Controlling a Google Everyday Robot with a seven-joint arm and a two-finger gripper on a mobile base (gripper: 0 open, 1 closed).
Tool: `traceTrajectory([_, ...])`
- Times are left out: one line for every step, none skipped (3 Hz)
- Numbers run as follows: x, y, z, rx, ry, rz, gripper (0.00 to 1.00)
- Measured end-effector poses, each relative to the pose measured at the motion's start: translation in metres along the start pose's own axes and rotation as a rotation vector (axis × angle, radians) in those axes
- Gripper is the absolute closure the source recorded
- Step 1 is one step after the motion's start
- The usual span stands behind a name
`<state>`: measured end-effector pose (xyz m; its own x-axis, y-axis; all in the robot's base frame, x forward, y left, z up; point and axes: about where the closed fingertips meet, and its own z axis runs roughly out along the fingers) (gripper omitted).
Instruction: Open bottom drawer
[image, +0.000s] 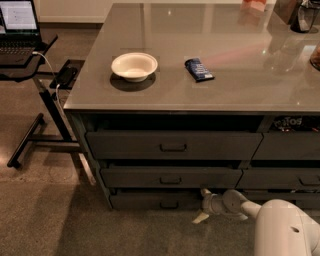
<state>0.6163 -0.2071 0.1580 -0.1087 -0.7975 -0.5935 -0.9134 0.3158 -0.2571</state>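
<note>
The bottom drawer (150, 201) is the lowest, slimmest dark grey front in the left column, with a small dark pull handle (169, 205) at its centre. It looks closed or nearly closed. My gripper (202, 205) reaches in from the lower right on a white arm (280, 227). It sits at the drawer's right end, right of the handle, with one pale finger (205, 192) up by the drawer's top edge and the other finger (200, 217) down by the floor.
Two taller grey drawers (172, 146) sit above it, slightly pulled out. A neighbouring drawer column (285, 145) is at right. The countertop holds a white bowl (134, 66) and a blue packet (199, 69). A laptop stand (35, 95) stands at left on the hard floor.
</note>
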Motion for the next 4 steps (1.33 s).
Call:
traceTrajectory([0.0001,0.0000,0.0002,0.000,0.000,0.000,0.18])
traceTrajectory([0.0001,0.0000,0.0002,0.000,0.000,0.000,0.41])
traceTrajectory([0.0001,0.0000,0.0002,0.000,0.000,0.000,0.64])
traceTrajectory([0.0000,0.0000,0.0001,0.000,0.000,0.000,0.88])
